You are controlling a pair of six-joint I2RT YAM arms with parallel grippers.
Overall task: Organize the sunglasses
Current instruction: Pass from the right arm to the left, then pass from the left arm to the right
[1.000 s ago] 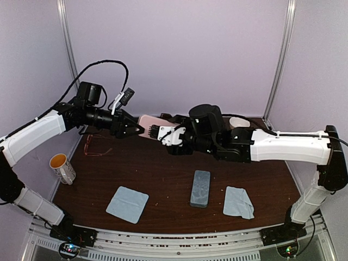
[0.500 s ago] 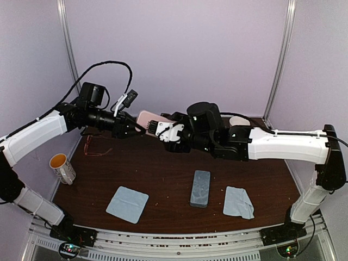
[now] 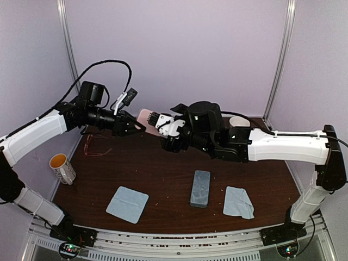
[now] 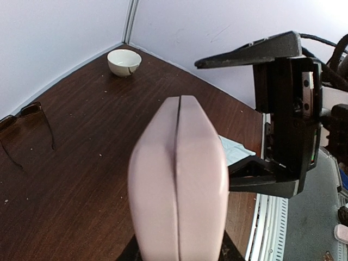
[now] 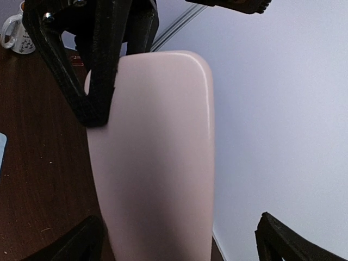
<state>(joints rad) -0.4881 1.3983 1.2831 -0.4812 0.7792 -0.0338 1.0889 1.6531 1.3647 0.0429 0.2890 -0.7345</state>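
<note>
A thin reddish-brown pair of sunglasses [image 3: 97, 145] lies on the table at the left. Another pair with dark lenses [image 4: 22, 117] lies near the back wall. A pink case [image 3: 145, 118] hangs in the air over the back of the table, closed, its seam [image 4: 178, 163] facing the left wrist camera. My left gripper [image 3: 136, 128] is shut on its left end. My right gripper [image 3: 160, 126] stands open around the other end; in the right wrist view one finger [image 5: 283, 239] is well clear of the case [image 5: 157, 152].
A grey-blue case [image 3: 200, 188] lies at the front middle between two light-blue cloths [image 3: 127, 204] [image 3: 238, 202]. A mug [image 3: 62, 167] stands at the left edge. A white bowl [image 3: 239, 121] sits at the back right.
My left gripper has closed on the pink case's left end. My right gripper's jaws have opened wide and let go of the case.
</note>
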